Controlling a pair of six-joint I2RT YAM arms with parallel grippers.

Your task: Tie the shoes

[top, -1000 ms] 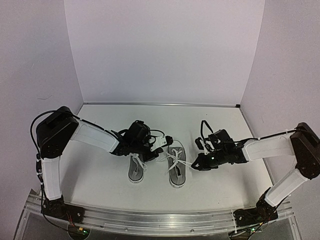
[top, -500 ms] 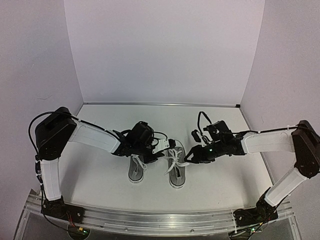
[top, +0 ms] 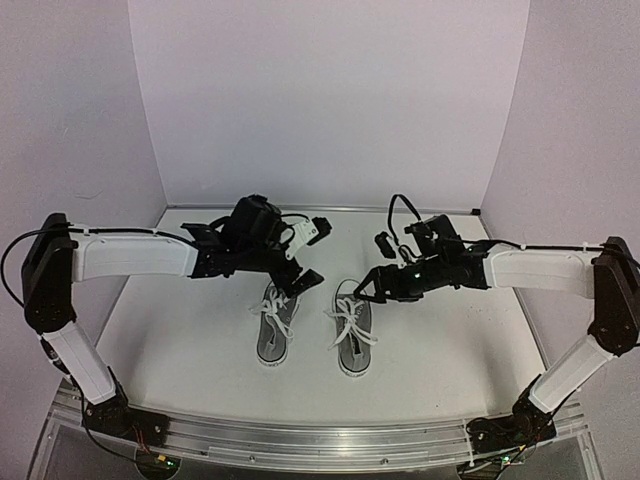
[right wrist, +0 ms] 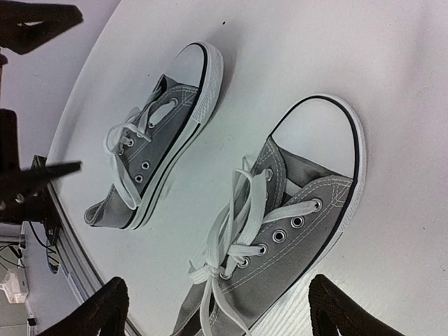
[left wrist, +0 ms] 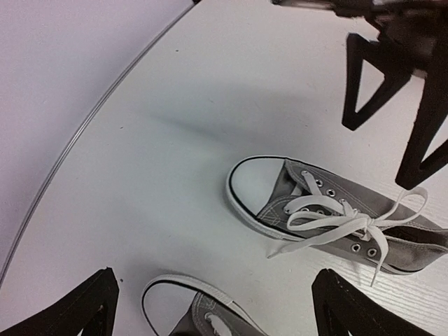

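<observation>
Left gripper [top: 309, 255] and right gripper [top: 374, 268], each spread wide and empty, hover apart. Just beneath and between them the shoes [top: 275, 325] lie side by side. Laces [right wrist: 238, 248] look limp, light and probably slippery, so they are best pinched near the loose ends.

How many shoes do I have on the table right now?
2. The left shoe lies left of centre in the top view. The right shoe lies beside it, not touching. No third shoe shows in any view.
</observation>
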